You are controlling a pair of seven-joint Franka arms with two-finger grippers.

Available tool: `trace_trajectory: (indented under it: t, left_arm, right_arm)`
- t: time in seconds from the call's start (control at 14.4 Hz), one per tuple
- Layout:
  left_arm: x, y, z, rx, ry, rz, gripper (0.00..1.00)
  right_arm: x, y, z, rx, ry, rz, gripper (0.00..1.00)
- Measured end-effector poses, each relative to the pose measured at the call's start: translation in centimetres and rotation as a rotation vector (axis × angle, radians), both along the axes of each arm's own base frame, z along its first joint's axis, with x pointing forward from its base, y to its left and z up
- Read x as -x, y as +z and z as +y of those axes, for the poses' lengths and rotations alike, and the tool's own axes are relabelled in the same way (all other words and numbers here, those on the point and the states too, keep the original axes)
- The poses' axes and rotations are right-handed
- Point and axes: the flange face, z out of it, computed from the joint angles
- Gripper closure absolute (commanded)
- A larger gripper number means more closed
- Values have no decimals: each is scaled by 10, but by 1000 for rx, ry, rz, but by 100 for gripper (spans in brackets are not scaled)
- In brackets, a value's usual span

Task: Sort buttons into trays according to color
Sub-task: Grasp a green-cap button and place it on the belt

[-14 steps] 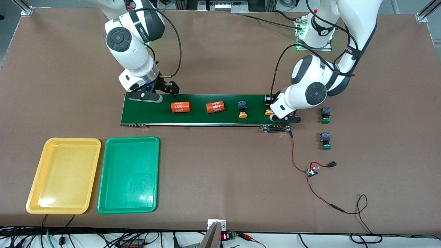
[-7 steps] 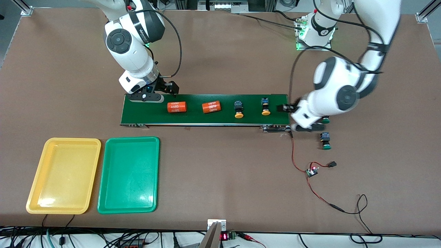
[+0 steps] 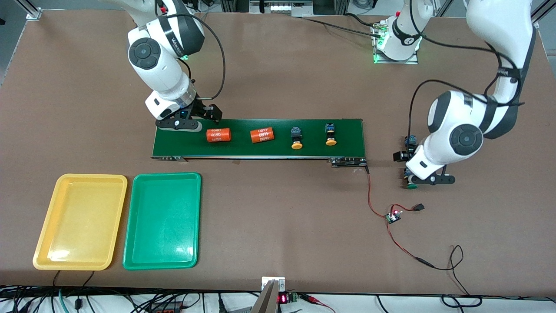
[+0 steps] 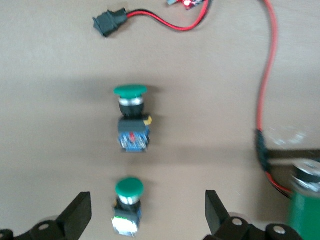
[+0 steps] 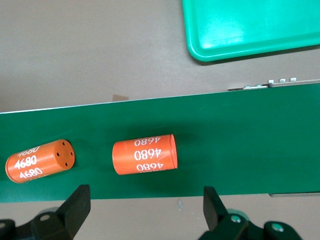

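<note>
Two trays are lying nearest the front camera toward the right arm's end: a yellow tray (image 3: 80,222) and a green tray (image 3: 162,221), side by side, long sides running toward the belt (image 3: 259,149). Two green buttons (image 4: 131,123) are lying on the table off the belt's end, caps toward the camera; the left gripper (image 3: 423,174) is hanging over them, bent elbow raised, fingers apart. On the belt, two yellow buttons (image 3: 296,138) and two orange cylinders (image 5: 144,154) are lying. The right gripper (image 3: 186,118) is hovering over the belt's end, fingers apart.
</note>
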Motion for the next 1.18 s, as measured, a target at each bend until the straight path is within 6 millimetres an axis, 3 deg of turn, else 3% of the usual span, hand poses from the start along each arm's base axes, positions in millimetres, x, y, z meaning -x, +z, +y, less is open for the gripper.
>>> trace_trajectory:
  t: [0.35, 0.42, 0.55, 0.9, 0.97, 1.18]
  left_arm:
    - [-7, -67, 26, 34, -56, -52, 3]
    - [-6, -77, 32, 38, -59, -63, 9]
    - [-3, -92, 40, 43, -55, -63, 34]
    - [-3, -94, 37, 52, -48, -62, 71]
    - [-3, -91, 37, 52, -47, -60, 75]
    - [0, -87, 37, 46, -46, -21, 75]
  right_arm:
    - [-11, 13, -40, 10, 30, 30, 0]
    - [-12, 15, -47, 11, 28, 33, 0]
    - [-14, 19, -54, 9, 19, 32, 0]
    - [-22, 25, -69, 4, -12, 21, 0]
    - [-23, 25, -71, 4, -16, 20, 0]
    - [-23, 24, -73, 6, -20, 27, 0]
